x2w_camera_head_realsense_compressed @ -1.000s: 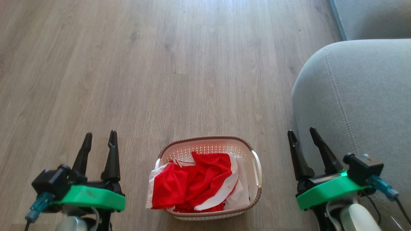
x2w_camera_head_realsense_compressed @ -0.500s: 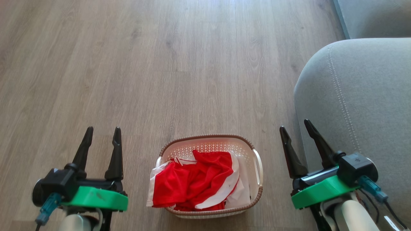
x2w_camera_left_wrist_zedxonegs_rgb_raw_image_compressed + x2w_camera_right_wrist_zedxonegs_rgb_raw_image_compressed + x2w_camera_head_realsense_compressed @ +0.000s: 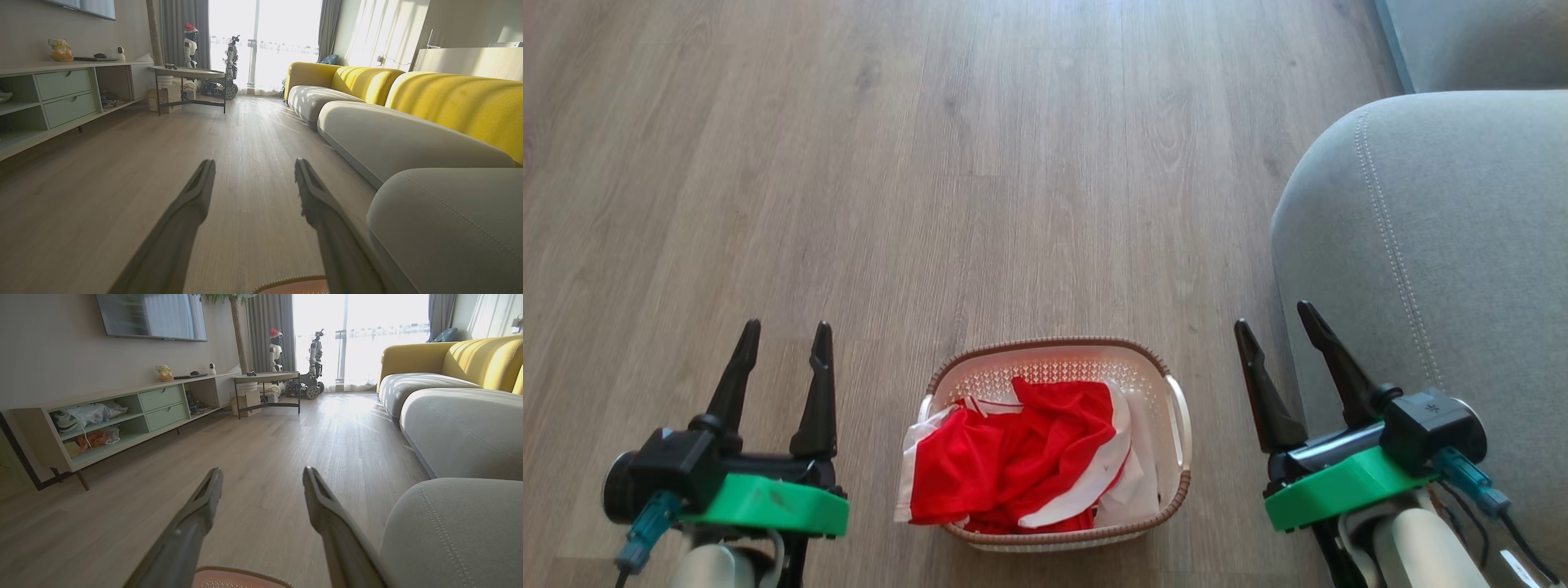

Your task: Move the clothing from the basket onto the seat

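The fingers of the left gripper (image 3: 787,325), near left, and of the right gripper (image 3: 1272,314), near right, stood spread and empty. Between them, touching neither, the bright red soft jerseys with white trim (image 3: 1013,465) lay crumpled in the small oval cream perforated plastic basket (image 3: 1054,371). The large light grey fabric seat cushion (image 3: 1462,245) was just right. The reach seemed not yet begun. Next, one gripper should descend inward and pinch a fold.
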